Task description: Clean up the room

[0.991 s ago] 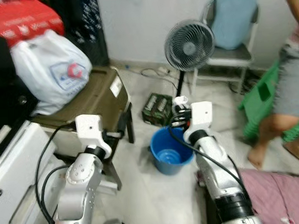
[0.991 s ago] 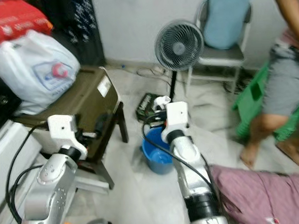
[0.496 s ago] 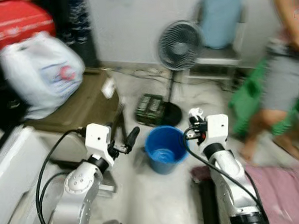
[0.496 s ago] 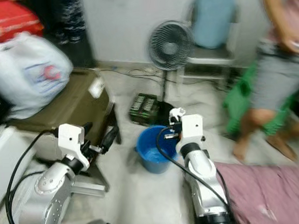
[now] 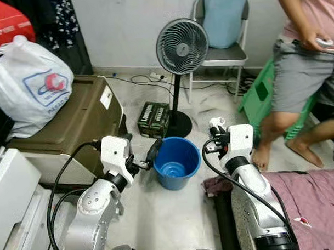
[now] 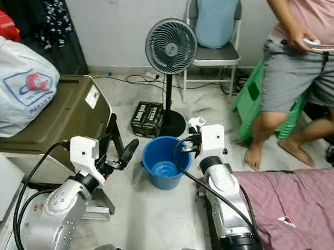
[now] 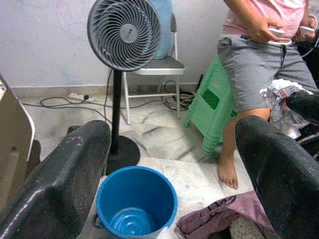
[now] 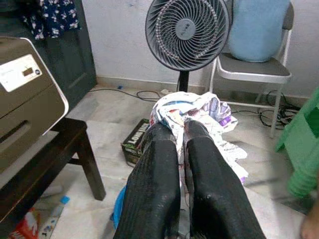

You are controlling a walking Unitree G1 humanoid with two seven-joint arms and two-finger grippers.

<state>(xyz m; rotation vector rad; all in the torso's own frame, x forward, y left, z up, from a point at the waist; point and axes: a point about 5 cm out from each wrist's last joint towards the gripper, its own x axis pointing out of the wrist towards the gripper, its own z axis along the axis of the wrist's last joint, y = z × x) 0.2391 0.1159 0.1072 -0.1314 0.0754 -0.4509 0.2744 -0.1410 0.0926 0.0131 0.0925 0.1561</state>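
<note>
A blue bucket (image 5: 177, 159) stands on the pale floor between my two arms. My right gripper (image 5: 214, 126) is raised just right of the bucket's rim, shut on a crumpled white wrapper with coloured print (image 8: 192, 107). That wrapper sticks out past the fingertips (image 8: 158, 133). My left gripper (image 5: 148, 156) is held open at the bucket's left side, one black finger (image 5: 154, 149) close to the rim. In the left wrist view the bucket (image 7: 135, 209) sits below the wide gap between the fingers.
A standing fan (image 5: 181, 46) and a green carton (image 5: 154, 118) are behind the bucket. A brown case (image 5: 73, 120) on a dark table carries a white bag (image 5: 28, 80). A person (image 5: 305, 71), a green stool (image 5: 258, 93), a chair (image 5: 222, 52) and pink cloth (image 5: 312, 199) are on the right.
The camera has swung and steadied, so the whole scene has shifted. My left gripper has come closer to the bucket's left side. My right gripper still holds the wrapper.
</note>
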